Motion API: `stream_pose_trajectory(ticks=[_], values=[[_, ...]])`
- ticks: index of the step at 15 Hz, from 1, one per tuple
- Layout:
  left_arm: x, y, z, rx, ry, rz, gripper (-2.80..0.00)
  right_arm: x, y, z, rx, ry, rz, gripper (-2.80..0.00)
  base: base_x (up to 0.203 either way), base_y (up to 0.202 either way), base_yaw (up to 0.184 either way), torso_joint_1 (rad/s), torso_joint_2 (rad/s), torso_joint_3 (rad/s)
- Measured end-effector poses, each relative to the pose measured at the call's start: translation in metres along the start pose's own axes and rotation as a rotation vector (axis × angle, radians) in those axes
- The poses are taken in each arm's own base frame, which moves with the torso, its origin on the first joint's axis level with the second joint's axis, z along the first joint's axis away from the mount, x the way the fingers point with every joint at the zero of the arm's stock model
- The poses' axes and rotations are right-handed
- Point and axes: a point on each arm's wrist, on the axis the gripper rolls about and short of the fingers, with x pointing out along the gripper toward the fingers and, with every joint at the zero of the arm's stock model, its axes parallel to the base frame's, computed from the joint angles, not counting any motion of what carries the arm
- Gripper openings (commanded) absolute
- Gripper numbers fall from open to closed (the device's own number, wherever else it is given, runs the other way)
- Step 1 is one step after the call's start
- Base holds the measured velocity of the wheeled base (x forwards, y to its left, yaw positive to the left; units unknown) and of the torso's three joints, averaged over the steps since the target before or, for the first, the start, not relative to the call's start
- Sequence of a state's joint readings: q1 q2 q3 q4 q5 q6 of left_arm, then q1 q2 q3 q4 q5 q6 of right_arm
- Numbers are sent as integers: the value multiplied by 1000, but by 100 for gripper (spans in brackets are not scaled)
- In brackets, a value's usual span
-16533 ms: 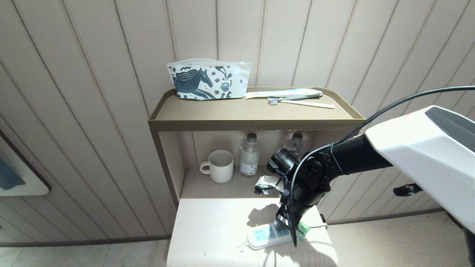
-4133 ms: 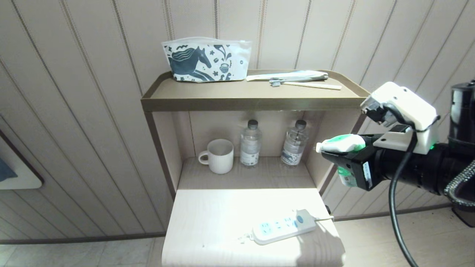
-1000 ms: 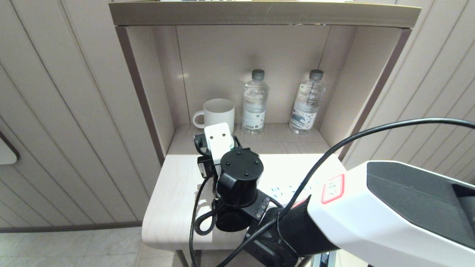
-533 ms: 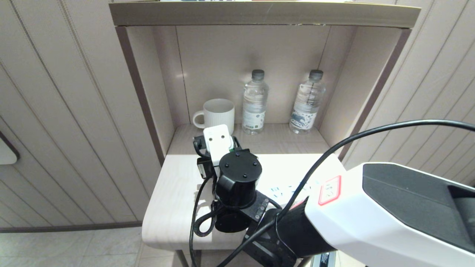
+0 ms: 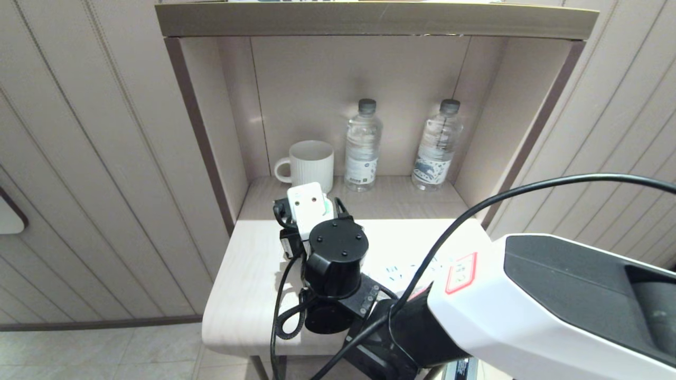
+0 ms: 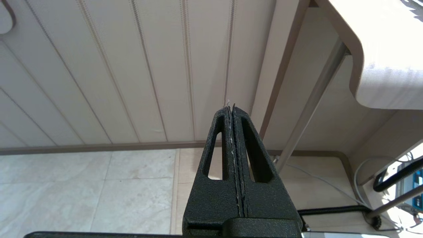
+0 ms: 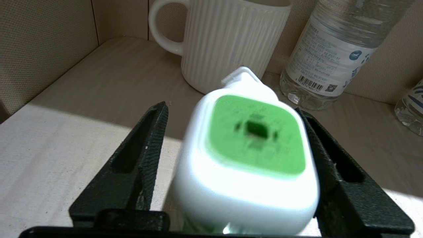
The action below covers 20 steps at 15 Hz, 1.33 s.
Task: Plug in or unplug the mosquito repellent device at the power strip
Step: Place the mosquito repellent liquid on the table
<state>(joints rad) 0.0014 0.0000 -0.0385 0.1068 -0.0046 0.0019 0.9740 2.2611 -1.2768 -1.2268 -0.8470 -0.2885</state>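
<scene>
Right, nearest me in the lower right of the head view is my own right arm, its wrist hiding most of the right gripper [image 7: 231,138]. In the right wrist view the jaws stand apart around the mosquito repellent device [image 7: 248,165]: one finger has a clear gap to the white body, the other sits at or just beside it, so I judge the grip released. The device is at the picture's centre, on or just above the pale tabletop [image 5: 248,285]. The power strip [image 5: 417,269] is mostly hidden behind my arm, only a few blue-green socket marks showing.

My worry: the device is tall and narrow, so pulling back skewed could drag that near finger against it and tip it over.

Beyond it, the ribbed mug [image 5: 310,160] stands close, with two water bottles [image 5: 362,145] further right against the back wall. Open room lies toward the table's left edge. The left gripper [image 6: 233,109] is held clenched shut to the left of the table.
</scene>
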Motion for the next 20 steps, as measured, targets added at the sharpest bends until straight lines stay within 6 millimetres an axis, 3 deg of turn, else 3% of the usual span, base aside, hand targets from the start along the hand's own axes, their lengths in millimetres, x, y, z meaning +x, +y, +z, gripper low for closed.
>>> stream_pose_trajectory(ticks=[11,20], values=[[0,0,0,0,-1,-1,-280,-12,-11,-7,-46,37,18,0,0,0,0,0,0,0],[0,0,0,0,-1,-1,-280,-43,-56,36,-26,20,29,0,0,0,0,0,0,0]])
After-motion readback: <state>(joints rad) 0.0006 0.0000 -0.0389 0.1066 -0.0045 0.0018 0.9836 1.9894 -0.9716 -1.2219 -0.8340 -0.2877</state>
